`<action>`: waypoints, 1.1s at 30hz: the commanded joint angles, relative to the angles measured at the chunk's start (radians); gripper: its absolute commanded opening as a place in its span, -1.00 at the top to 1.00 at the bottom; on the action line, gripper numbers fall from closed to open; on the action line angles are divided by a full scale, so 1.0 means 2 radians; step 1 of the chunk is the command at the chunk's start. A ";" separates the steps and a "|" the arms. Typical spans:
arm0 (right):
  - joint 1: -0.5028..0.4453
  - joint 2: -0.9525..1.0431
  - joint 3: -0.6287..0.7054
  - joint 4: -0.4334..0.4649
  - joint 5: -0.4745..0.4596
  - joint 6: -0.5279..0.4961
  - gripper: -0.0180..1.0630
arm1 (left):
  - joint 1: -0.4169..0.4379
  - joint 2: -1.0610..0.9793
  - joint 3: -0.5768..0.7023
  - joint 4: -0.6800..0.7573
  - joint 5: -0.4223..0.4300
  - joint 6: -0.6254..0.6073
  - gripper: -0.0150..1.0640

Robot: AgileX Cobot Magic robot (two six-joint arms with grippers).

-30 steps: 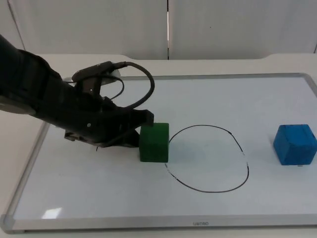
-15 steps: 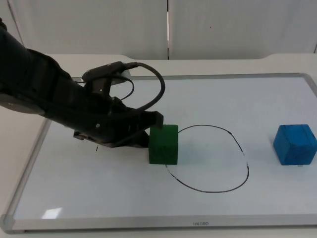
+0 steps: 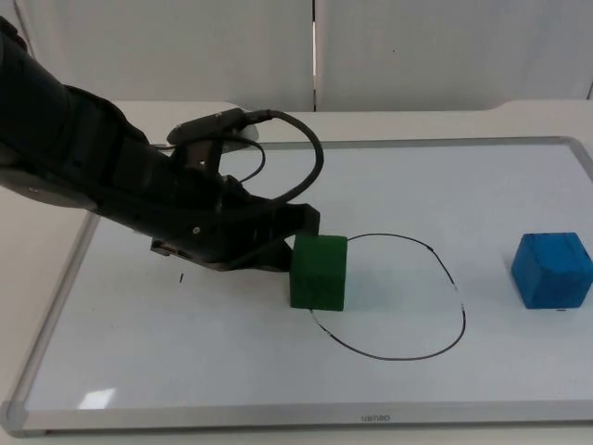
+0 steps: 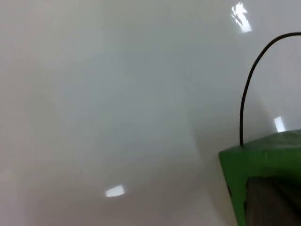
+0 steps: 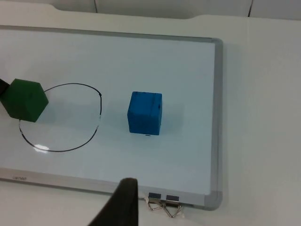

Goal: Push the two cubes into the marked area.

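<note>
My left gripper (image 3: 289,248) is lying low over the whiteboard (image 3: 167,324), its tip pressing against the left face of the green cube (image 3: 319,272). From above I cannot tell whether my left fingers are spread or closed, as the arm's own bulk is covering them; through the left wrist camera the green cube (image 4: 263,176) is sitting right up against the fingertip, with the drawn line (image 4: 249,87) curving away just beyond it.

Moving on rightward, the green cube is straddling the left edge of the black outline (image 3: 394,297) drawn on the whiteboard: its right side is overlapping the line, its left side is resting outside. The inside of that loop is showing bare white board.

Further right again, the blue cube (image 3: 552,270) is sitting well apart from the outline, near the whiteboard's right edge, square on the surface and touching nothing. My right wrist camera is looking down on it from a distance: the blue cube (image 5: 145,113) is standing just beside the outline (image 5: 61,117), with the green cube (image 5: 24,100) on the loop's far side.

My right arm is waiting, away from the board. One dark fingertip (image 5: 123,202) is showing over the whiteboard's near frame (image 5: 94,184), and I cannot tell how the right gripper's fingers are standing.
</note>
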 commanded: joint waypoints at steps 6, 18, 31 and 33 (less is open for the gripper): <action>-0.003 -0.002 0.003 0.003 -0.004 -0.004 -0.98 | -0.004 0.000 -0.003 -0.005 0.005 -0.003 0.98; -0.003 -0.002 0.003 0.003 -0.004 -0.004 -0.98 | -0.017 0.000 -0.003 -0.005 0.004 -0.003 0.98; -0.003 -0.002 0.003 0.003 -0.004 -0.004 -0.98 | -0.036 0.000 -0.003 -0.005 0.001 -0.003 0.98; -0.003 -0.002 0.003 0.003 -0.004 -0.004 -0.98 | -0.037 0.000 -0.003 -0.005 0.001 -0.003 0.98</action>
